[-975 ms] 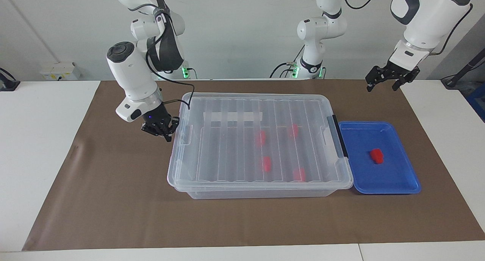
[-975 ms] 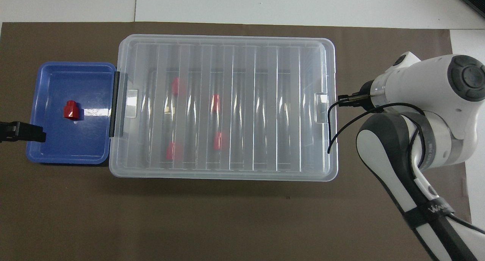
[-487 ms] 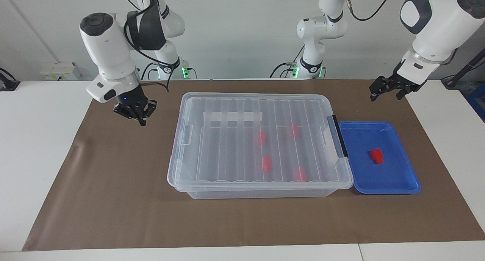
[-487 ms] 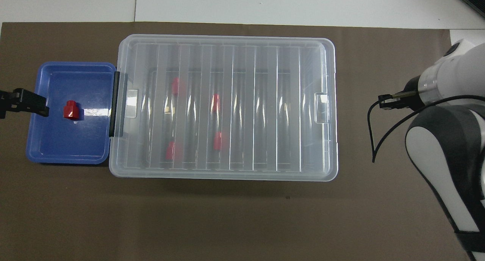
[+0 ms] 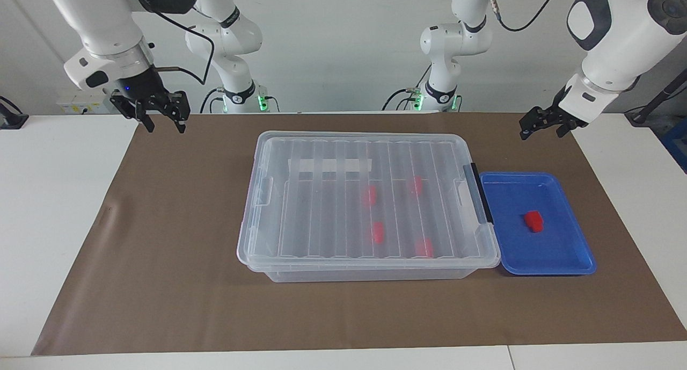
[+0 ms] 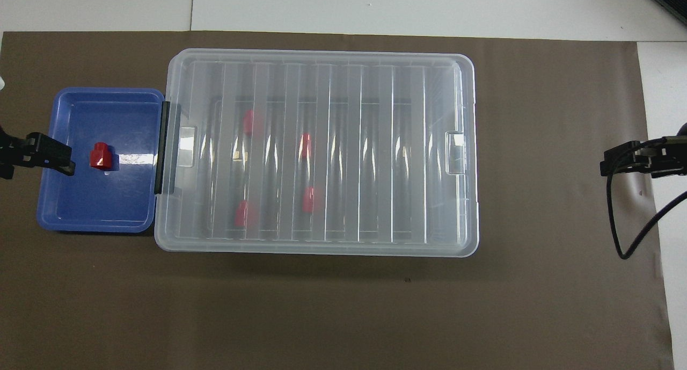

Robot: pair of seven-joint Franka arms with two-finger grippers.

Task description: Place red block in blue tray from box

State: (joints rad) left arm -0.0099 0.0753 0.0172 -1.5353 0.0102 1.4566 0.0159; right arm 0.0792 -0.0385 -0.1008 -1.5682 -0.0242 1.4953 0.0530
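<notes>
White wall, brown mat (image 5: 161, 284) on white table. Facing view: lid shut on box (image 5: 365, 203), 4 red blocks inside; tray (image 5: 569, 262) touching box's clip end, block (image 5: 533, 221) in it. R gripper (image 5: 163, 125) up over mat edge, fingers apart, empty, box well off toward L arm. L gripper (image 5: 541, 128) apart, empty, above mat, tray below it toward table's front. Overhead view: L gripper (image 6: 59, 163) tip over tray (image 6: 59, 219) rim, block (image 6: 100, 155) just beside; R gripper (image 6: 617, 163) over mat (image 6: 536, 305) edge.

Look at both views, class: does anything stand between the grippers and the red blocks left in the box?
Yes. The ribbed clear lid covers the box, so four red blocks lie under it. Both the left gripper and the right gripper hang raised at the table's ends, jaws open and empty.
</notes>
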